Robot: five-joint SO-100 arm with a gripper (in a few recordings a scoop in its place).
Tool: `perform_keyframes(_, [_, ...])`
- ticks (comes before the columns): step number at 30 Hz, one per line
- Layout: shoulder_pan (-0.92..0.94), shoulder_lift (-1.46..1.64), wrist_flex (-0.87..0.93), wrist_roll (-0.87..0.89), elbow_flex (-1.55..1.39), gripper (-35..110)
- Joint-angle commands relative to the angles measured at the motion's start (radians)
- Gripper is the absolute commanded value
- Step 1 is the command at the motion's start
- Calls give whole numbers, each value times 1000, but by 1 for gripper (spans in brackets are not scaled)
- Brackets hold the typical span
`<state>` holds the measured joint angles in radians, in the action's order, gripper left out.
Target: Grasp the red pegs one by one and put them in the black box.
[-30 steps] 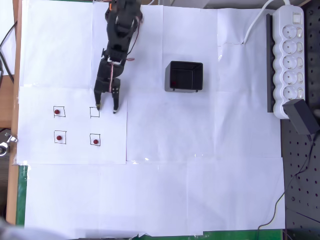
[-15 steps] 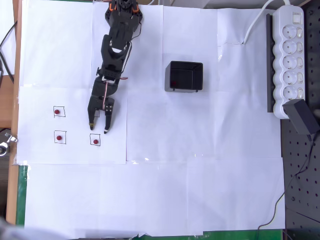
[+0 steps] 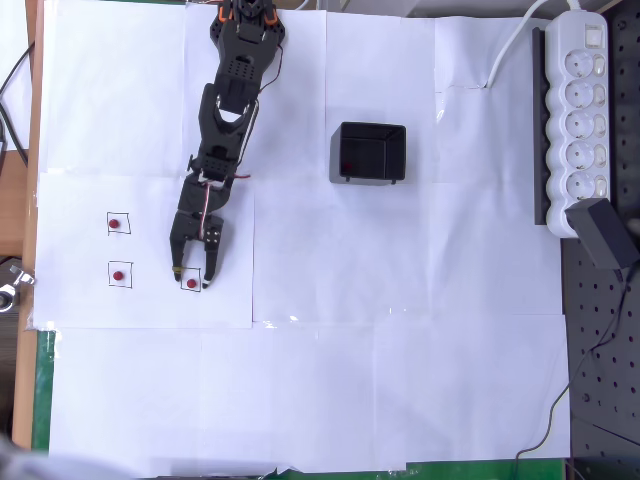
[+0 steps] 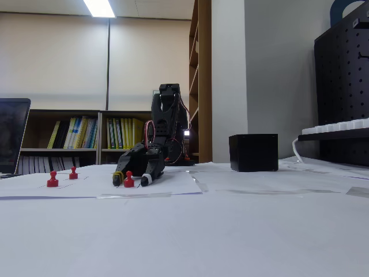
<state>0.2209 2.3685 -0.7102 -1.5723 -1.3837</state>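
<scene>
Spread fingers of the black gripper (image 3: 191, 281) are seen lowered to the paper in the overhead view, one tip on each side of a red peg (image 3: 191, 284) that stands in a drawn square near the lower edge of the left paper sheet. In the fixed view the same gripper (image 4: 132, 180) is seen with its tips down on the sheet and the peg (image 4: 128, 180) standing upright between them; whether the tips touch the peg cannot be told. Two more red pegs (image 3: 114, 224) (image 3: 118, 275) are seen in drawn squares toward the left edge of that sheet, well apart from the gripper, and they appear upright at the left in the fixed view (image 4: 52, 180) (image 4: 73, 172). A fourth drawn square, above the gripper's tips, is partly covered by the arm.

The black box (image 3: 368, 153) is placed on the white paper to the right of the arm, well apart from the pegs, and a dark-red spot is seen at its inner left wall. In the fixed view the box (image 4: 253, 152) is seen right of the arm.

The table (image 3: 400, 380) is covered by taped white paper sheets. A white power strip (image 3: 578, 110) and a black power adapter (image 3: 603, 232) lie along the right edge. Behind the table, a bookshelf with books (image 4: 95, 135), a beige wall and a ceiling light (image 4: 100, 7) are visible.
</scene>
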Motion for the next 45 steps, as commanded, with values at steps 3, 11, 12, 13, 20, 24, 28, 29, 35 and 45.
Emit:
perform_keyframes(3, [-9, 23, 20, -9, -61, 16])
perform_keyframes(11, [-12, 21, 57, 5, -69, 0])
perform_keyframes(12, [-12, 15, 72, 8, -69, 0])
perform_keyframes(13, [-14, -12, 112, 9, -66, 0])
perform_keyframes(20, [-212, -615, 2051, 25, -528, 0])
perform_keyframes(24, [-537, -818, 2514, -172, -775, 0])
perform_keyframes(28, [-842, -936, 2513, -273, -693, 0])
perform_keyframes(29, [-900, -937, 2511, -311, -667, 0])
perform_keyframes(35, [-976, -767, 2336, -350, -503, 0])
perform_keyframes(45, [-1011, -571, 2240, -348, -489, 16])
